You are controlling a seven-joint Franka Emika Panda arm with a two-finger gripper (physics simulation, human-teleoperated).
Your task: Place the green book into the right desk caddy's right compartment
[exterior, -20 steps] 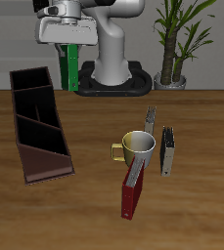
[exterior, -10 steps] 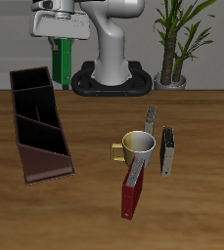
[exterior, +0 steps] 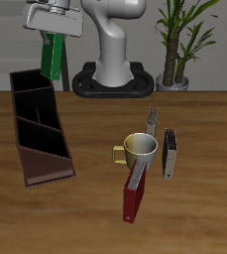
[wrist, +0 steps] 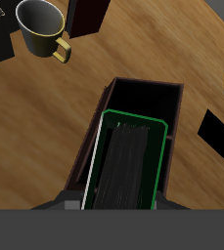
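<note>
The gripper (exterior: 54, 28) is clamped on the thin bright-green hardcover book (exterior: 53, 56), which hangs upright in the air — above the square end compartment (exterior: 32, 80) of the long dark brown-black open-topped desk caddy (exterior: 39, 125), toward the wooden surface's (exterior: 95, 218) back edge.

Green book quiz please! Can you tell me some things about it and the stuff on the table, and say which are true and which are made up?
1. The green book is held up in the air by the gripper. True.
2. The green book lies flat inside the caddy. False: it hangs above the caddy's far end.
3. The mug is yellow inside. False: it looks white inside; its handle is yellow.
4. A dark red book leans by the mug. True.
5. The caddy's compartments look empty. True.
</note>
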